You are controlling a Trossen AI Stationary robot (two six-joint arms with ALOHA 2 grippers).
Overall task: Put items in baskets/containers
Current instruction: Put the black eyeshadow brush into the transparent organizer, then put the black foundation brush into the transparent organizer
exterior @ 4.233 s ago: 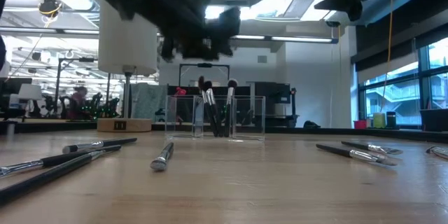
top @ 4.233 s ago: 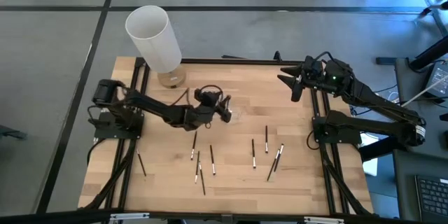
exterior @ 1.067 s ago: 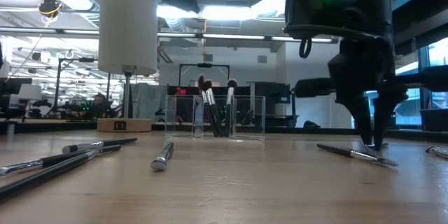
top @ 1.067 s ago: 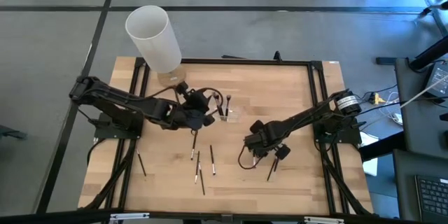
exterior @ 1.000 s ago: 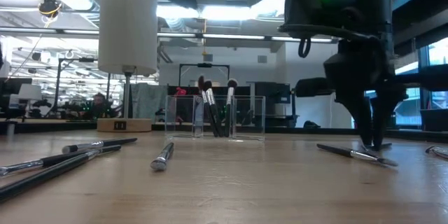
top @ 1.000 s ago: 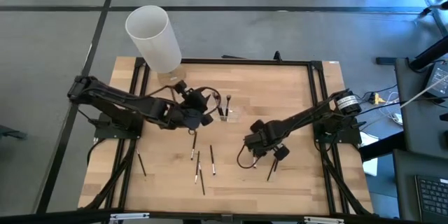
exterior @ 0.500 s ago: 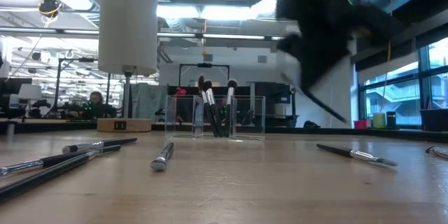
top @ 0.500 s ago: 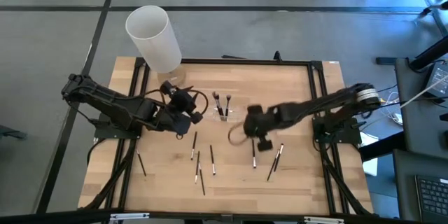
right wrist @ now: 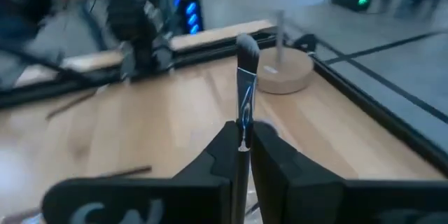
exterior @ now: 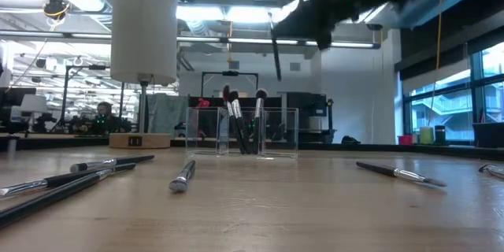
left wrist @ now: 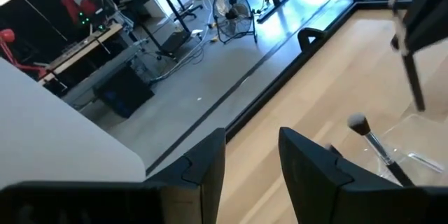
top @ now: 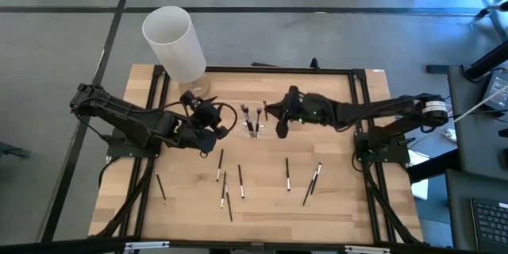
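Pinched tight, the right gripper (right wrist: pixel 241 155) clamps a makeup brush (right wrist: pixel 245 84) — bristles poking up past the fingers, shaft hanging down just beside the clear organizer (top: pixel 255 128). Delivery step, by my read: line the shaft over an open compartment, lower, release. Left gripper (left wrist: pixel 252 154), on the organizer's other side, waits with fingers parted and empty — loose brushes (top: pixel 287 173) lie well apart on the table (top: pixel 341 198).

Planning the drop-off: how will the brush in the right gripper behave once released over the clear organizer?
The brush looks thin, stiff and light. Pinched by the right gripper near one end, it may swing. Dropped in the organizer, it would probably lean.
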